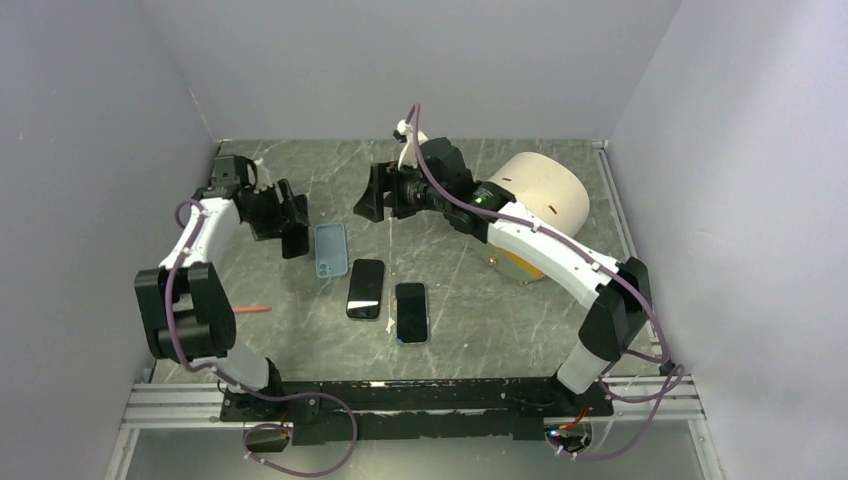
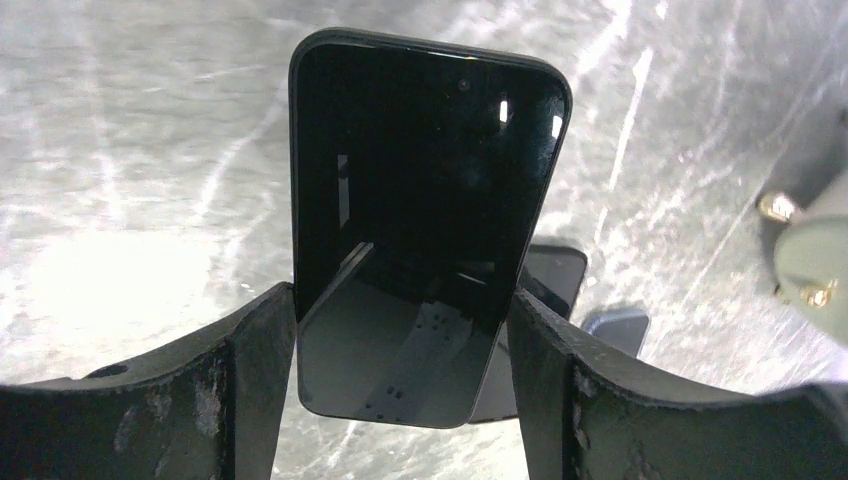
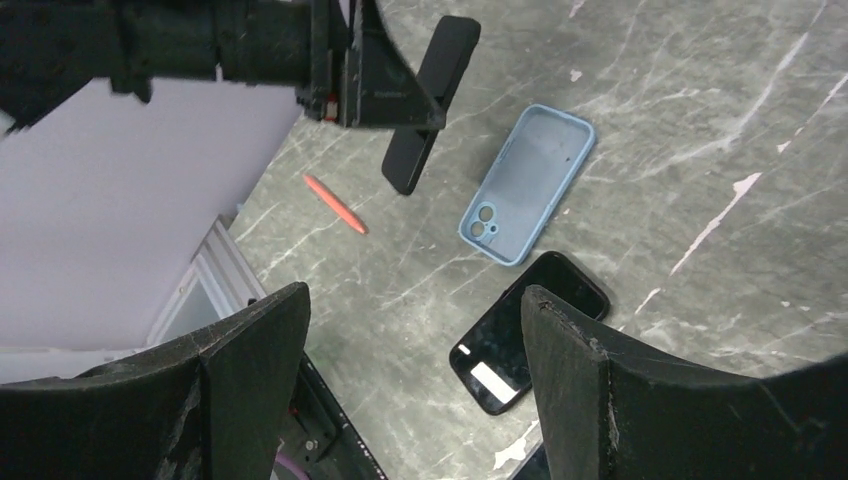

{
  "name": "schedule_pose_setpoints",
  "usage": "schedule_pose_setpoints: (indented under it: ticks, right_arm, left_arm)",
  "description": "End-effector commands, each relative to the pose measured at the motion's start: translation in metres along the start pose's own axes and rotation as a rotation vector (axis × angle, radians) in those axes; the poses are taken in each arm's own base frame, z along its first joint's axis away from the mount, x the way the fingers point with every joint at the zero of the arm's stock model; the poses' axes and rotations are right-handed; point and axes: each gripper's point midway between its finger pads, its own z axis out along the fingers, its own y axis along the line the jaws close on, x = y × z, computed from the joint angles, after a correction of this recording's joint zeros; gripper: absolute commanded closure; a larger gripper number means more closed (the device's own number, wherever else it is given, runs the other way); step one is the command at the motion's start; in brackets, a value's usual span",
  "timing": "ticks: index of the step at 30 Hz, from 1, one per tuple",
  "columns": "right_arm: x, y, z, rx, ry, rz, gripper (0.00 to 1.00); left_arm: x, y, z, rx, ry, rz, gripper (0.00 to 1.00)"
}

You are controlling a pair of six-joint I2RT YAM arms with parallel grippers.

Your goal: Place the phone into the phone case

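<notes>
My left claw is clamped on the slim black glass-fronted phone, one finger on each long edge near its lower end, and the screen faces the wrist camera. From the right wrist view, the phone hangs tilted in that claw; I cannot tell whether its lower end touches the grey marbled table. Just beside it lies the light blue soft phone case, open side up and flat on the table, with nothing in it.

Beyond the case lie a second black phone and a dark phone with a bluish rim, side by side, both nearer the arm bases. A thin orange pen lies to the left of them.

My right claw hovers with its fingers spread wide, holding nothing. Behind its arm sits a small chest with a rounded beige top.
</notes>
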Motion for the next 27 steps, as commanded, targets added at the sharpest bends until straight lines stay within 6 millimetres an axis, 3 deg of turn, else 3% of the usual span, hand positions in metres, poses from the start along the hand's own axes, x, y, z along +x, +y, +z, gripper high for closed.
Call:
schedule_pose_setpoints:
  ticks: [1, 6, 12, 20, 27]
  right_arm:
    - [-0.016, 0.005, -0.007, -0.021, -0.006, -0.032, 0.2]
    - [-0.027, 0.0, -0.02, -0.037, -0.014, 0.012, 0.29]
    - [-0.027, -0.012, -0.026, -0.049, 0.061, 0.05, 0.37]
    - [-0.006, -0.038, -0.024, -0.048, 0.157, 0.161, 0.38]
    - [0.01, -0.036, -0.018, -0.11, 0.284, 0.161, 0.31]
  left_arm:
    - [0.006, -0.059, -0.017, 0.091, -0.085, 0.205, 0.72]
    - [0.031, -0.108, -0.035, 0.176, -0.147, 0.365, 0.72]
    - [0.063, -0.149, -0.045, 0.266, -0.143, 0.582, 0.71]
    - [0.089, -0.18, -0.064, 0.356, -0.197, 0.764, 0.71]
    - [0.112, -0.19, -0.067, 0.397, -0.185, 0.907, 0.71]
